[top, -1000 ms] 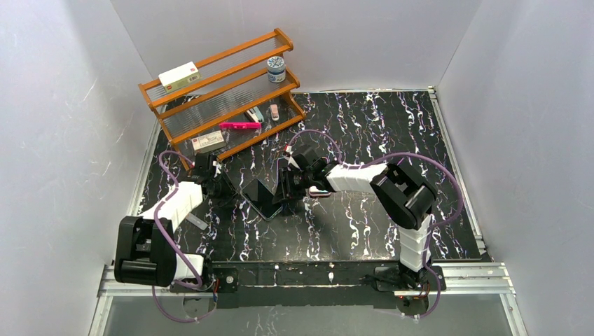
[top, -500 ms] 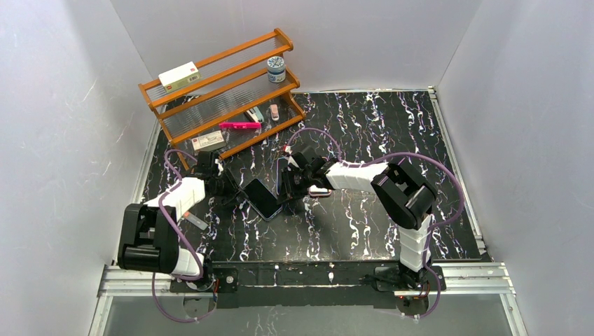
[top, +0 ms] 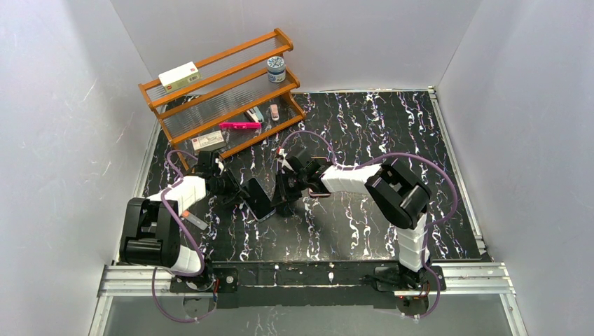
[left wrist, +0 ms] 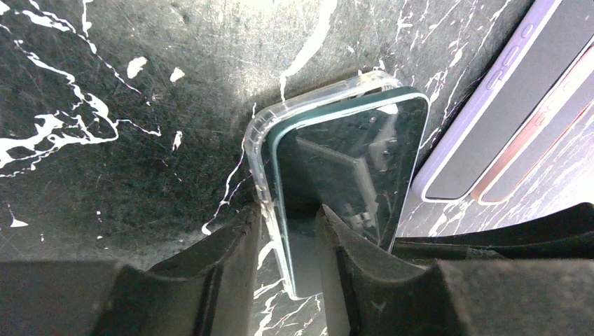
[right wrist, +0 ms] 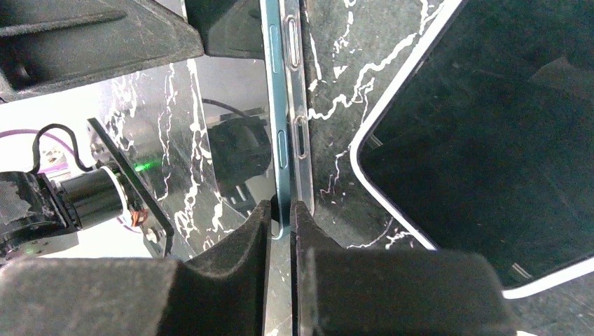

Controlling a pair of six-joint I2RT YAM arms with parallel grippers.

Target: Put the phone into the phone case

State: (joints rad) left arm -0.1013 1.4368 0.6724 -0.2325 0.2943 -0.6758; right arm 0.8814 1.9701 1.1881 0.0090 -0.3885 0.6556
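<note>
Seating teal phone in clear phone case: partly in.
Straddling both with left fingers, pinching their side edge with right fingers; likely needing final pressing flush.

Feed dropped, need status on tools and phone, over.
Left tool part open around phone and case. Right tool shut on phone edge. Phone in case at one corner. Spare phones alongside.

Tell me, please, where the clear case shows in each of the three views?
Top external: case just below-left of centre.
Left wrist: centre, a clear rim along the phone.
Right wrist: edge-on, top centre.
Shared landmark: the teal phone against it.
</note>
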